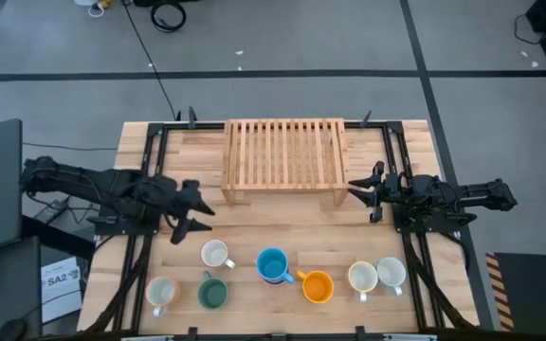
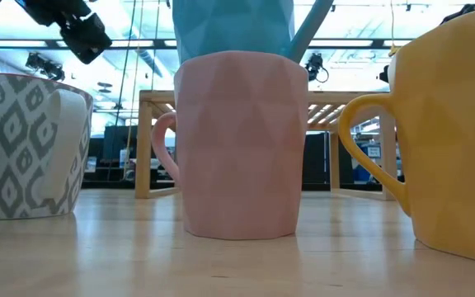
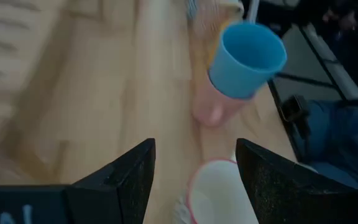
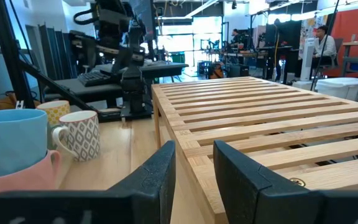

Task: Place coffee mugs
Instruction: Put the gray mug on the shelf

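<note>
Overhead arrangement. The coffee mugs stand along the wooden table's [image 1: 368, 242] near edge: a blue mug [image 1: 272, 265] stacked on a pink one, an orange mug [image 1: 318, 286], a dark green mug [image 1: 212, 293] and white or cream ones. The left gripper [image 1: 195, 210], fingers apart and empty, hovers above a white patterned mug [image 1: 216, 254]. The right gripper [image 1: 365, 192], fingers parted and empty, sits beside the slatted wooden rack [image 1: 283, 157].
</note>
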### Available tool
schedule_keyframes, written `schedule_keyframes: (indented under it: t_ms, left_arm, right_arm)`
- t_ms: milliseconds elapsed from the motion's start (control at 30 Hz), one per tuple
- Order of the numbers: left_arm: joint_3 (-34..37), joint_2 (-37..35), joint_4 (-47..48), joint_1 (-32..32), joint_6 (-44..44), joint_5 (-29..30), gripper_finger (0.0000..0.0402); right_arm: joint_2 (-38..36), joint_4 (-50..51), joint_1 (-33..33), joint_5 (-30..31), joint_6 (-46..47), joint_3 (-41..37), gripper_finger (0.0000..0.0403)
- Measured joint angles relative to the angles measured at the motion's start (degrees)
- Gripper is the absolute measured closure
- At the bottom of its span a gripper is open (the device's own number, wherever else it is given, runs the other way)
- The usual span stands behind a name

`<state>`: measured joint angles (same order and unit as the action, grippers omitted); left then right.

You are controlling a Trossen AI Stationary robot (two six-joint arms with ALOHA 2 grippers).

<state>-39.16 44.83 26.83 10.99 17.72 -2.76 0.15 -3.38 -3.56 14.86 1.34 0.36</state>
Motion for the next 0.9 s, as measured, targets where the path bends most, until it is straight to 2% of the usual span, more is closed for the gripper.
schedule_keyframes:
  t_ms: [400,900]
  left_arm:
    - [-0.28,10.41,4.43,5.27,5.75,0.33,0.017]
    - [-0.28,19.83,4.82,5.78,8.71,0.35,0.017]
  right_arm:
    - [-0.01,-0.01,-0.01,0.01,-0.02,0.0,0.0289]
    - [0.0,0.0,-0.01,0.01,-0.02,0.0,0.0289]
